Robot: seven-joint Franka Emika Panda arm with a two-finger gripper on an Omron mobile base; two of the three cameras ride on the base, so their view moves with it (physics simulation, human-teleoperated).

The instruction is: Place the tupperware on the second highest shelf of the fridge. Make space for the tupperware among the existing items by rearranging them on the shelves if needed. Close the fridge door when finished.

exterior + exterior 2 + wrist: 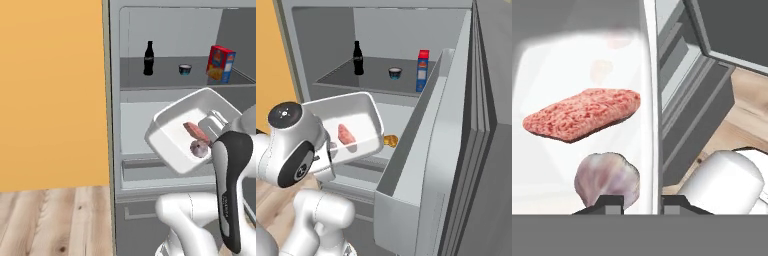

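Tupperware (172, 137) held before open fridge (331, 30).
Jaws clenched on its rim; meat (582, 114) and garlic (607, 180) inside.

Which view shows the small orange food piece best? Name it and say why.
The right base view: the small orange food piece lies in plain sight on the pale shelf, just right of the held tupperware. In the left base view the tupperware covers that spot; the hand view looks into the container.
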